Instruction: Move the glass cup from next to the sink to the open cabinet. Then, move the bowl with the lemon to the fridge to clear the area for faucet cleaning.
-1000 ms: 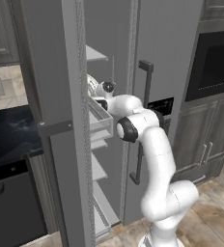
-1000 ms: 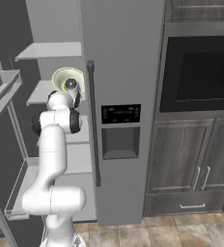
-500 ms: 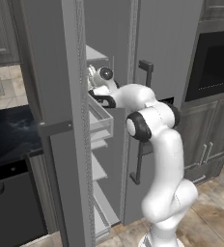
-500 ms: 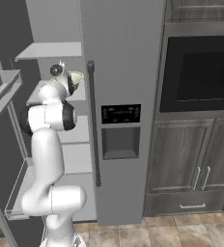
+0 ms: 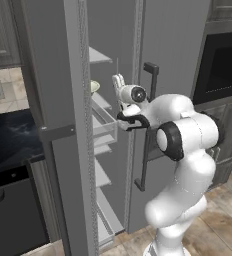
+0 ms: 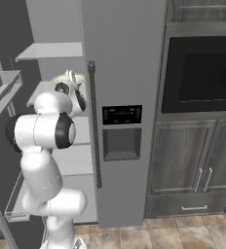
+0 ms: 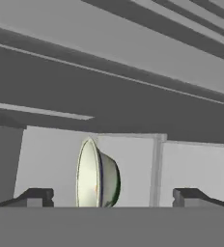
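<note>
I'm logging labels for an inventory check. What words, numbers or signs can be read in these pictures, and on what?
Fridge dispenser panel: a row of small pale marks, too small and blurred to read.
Bowl, fridge shelves, oven, lower cabinets: no text or sign visible.
Nothing legible anywhere.

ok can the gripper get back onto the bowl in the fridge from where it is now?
Probably yes. The gripper is open, and the bowl sits on the fridge shelf straight ahead between its fingertips, with nothing between them.
</note>
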### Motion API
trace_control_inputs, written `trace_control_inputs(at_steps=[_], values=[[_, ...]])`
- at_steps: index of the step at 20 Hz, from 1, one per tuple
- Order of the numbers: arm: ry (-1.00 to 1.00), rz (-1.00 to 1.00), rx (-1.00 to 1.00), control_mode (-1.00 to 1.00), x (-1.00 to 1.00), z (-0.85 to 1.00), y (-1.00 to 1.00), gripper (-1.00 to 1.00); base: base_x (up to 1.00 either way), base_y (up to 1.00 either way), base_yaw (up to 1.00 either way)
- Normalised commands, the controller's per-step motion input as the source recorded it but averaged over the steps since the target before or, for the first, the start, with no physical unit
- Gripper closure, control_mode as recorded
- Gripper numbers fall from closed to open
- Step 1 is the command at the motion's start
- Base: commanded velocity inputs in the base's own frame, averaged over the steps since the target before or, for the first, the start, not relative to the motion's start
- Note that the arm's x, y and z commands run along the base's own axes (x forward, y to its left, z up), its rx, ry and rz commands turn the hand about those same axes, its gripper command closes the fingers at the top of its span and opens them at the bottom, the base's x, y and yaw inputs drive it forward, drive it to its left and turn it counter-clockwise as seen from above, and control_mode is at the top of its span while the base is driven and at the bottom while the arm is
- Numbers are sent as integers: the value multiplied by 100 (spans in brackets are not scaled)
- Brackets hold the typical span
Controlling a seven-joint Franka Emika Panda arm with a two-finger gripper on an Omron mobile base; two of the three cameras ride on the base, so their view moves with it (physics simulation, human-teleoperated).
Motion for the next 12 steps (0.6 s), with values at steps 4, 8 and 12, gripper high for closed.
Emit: trace_control_inputs(at_steps=[4, 8, 12], values=[[-1, 0, 5, -100, -100, -26, -84, -100, 0, 0, 0], [7, -2, 3, -100, -100, 66, -46, -100, 0, 0, 0], [20, -5, 0, -100, -100, 100, -33, -100, 0, 0, 0]])
